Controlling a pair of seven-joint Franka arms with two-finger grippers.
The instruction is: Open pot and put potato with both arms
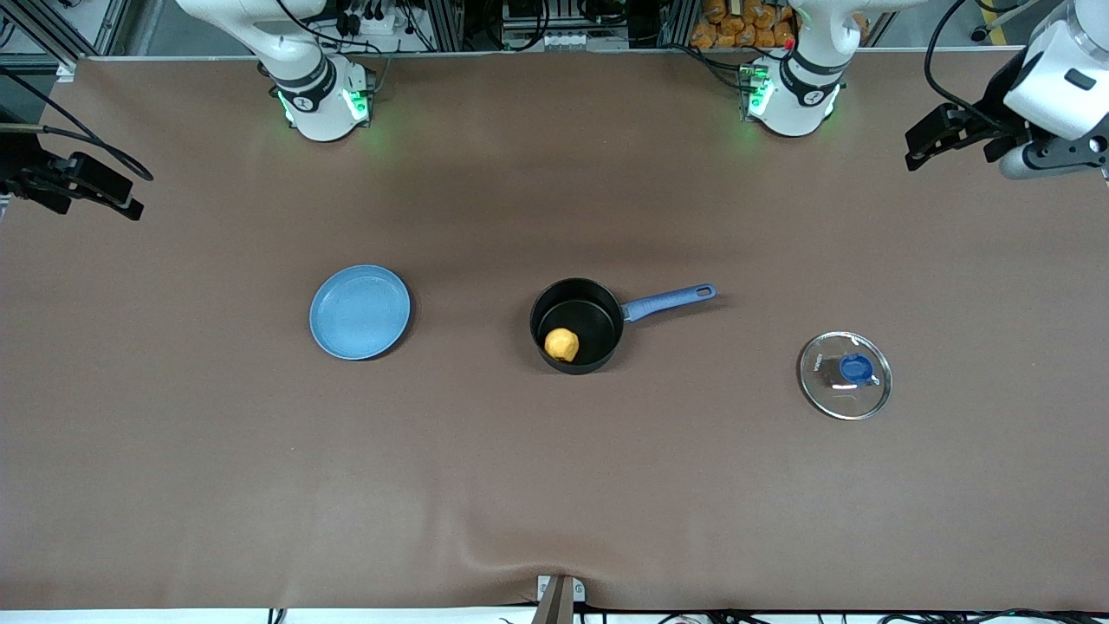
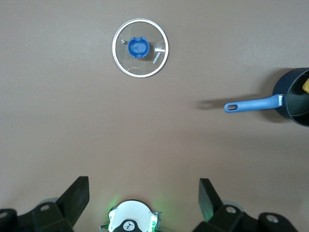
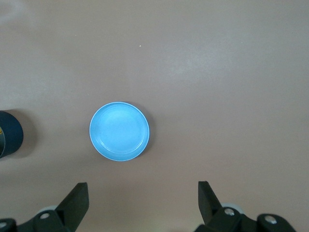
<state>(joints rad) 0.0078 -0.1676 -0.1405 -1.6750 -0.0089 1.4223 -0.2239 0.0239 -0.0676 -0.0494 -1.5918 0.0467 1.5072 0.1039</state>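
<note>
From the front view, the task looks finished. The pot [image 1: 577,326] stands uncovered at the middle of the surface [image 1: 554,485], its blue handle pointing toward the left arm's end. The potato [image 1: 562,344] lies inside it, against the wall nearer the front camera. The glass lid [image 1: 846,374] with a blue knob lies flat on the surface toward the left arm's end, well apart from the pot. A light-blue plate [image 1: 359,312] sits empty toward the right arm's end. Both arms are drawn back high at the edges of this view: the left hand [image 1: 940,139] is over the surface's end near its own base, and the right hand [image 1: 74,186] is over the other end. Nothing seems left but waiting.

In the left wrist view, the left hand [image 2: 144,203] is spread wide and holds nothing. The lid [image 2: 140,48] shows whole; the pot [image 2: 295,98] is cut off at the edge, and only a sliver of the potato [image 2: 306,86] peeks out.

In the right wrist view, the right hand [image 3: 143,203] is likewise spread and empty, over the plate [image 3: 119,131]. The pot [image 3: 9,140] is mostly cropped, and only a sliver of its inside can be seen there.
</note>
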